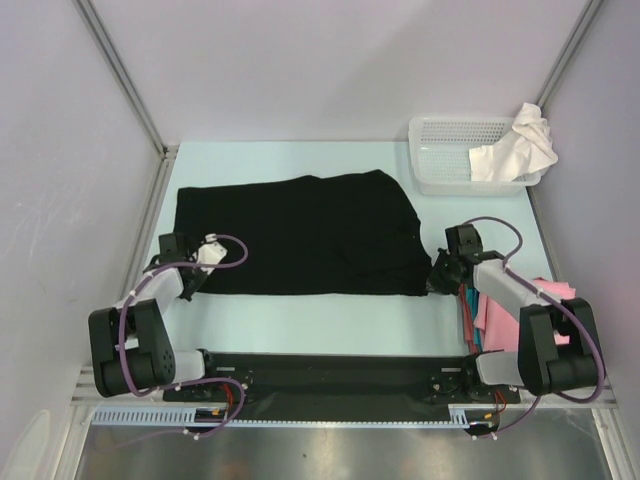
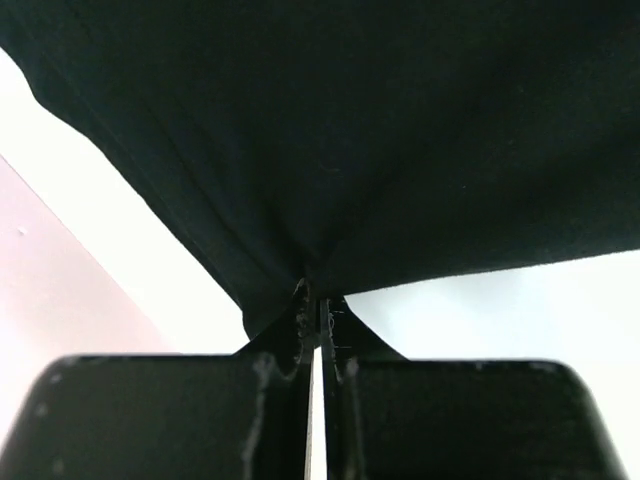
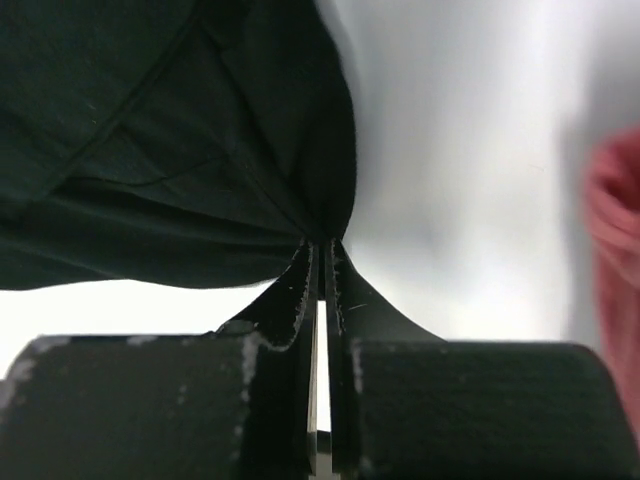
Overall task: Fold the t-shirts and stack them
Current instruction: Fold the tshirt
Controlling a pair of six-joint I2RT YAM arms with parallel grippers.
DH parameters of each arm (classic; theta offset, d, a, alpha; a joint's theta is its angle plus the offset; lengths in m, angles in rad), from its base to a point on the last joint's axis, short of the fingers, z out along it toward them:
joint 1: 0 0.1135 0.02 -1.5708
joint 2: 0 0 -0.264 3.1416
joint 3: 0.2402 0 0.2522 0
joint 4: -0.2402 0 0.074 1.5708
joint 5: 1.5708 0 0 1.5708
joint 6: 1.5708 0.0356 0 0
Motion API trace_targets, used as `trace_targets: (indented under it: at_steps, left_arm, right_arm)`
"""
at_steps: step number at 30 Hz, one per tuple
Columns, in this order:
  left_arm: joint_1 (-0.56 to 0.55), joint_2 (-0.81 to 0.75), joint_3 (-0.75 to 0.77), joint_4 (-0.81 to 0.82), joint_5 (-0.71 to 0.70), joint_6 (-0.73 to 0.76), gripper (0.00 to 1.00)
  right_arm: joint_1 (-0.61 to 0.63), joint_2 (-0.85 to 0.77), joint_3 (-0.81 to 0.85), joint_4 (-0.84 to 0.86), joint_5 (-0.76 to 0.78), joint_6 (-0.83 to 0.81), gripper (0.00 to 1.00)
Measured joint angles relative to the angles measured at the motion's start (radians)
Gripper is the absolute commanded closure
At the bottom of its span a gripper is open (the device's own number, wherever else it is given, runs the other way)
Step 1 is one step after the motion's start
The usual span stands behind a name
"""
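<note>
Fold step in hand: the black t-shirt (image 1: 300, 235) lies spread flat at the centre of the table (image 1: 330, 315), pinned at both near corners. The left gripper (image 2: 318, 300) is clamped on the 7 o'clock corner, the right gripper (image 3: 322, 250) on the 5 o'clock corner. Both wrist views show the jaws closed on cloth. Judged next: pull both corners slightly toward the near edge to straighten the shirt, then let go. Count: one black shirt; one white t-shirt (image 1: 515, 150) draped over the mesh basket (image 1: 440, 150) at 1 o'clock; one pink t-shirt (image 1: 495, 315) and apparently one red t-shirt (image 1: 464, 300) at 4 o'clock, partly hidden.
</note>
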Motion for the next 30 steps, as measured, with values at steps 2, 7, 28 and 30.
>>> trace_targets:
  at_steps: [2, 7, 28, 30]
  left_arm:
    - [0.020, -0.007, 0.000, -0.005, 0.026, -0.004, 1.00]
    - [0.073, -0.017, 0.060, -0.141, 0.091, -0.006, 1.00]
    - [0.113, 0.079, 0.577, -0.545, 0.179, -0.054, 0.07]
    - [0.117, 0.096, 0.656, -0.457, 0.215, -0.138, 0.08]
  right_arm:
    - [-0.010, -0.039, -0.002, -0.022, 0.021, -0.001, 1.00]
    - [-0.014, -0.128, -0.005, -0.097, 0.030, 0.007, 1.00]
    - [0.063, -0.148, 0.468, -0.294, 0.065, -0.017, 0.31]
    - [0.090, -0.003, 0.665, -0.263, 0.046, -0.096, 0.35]
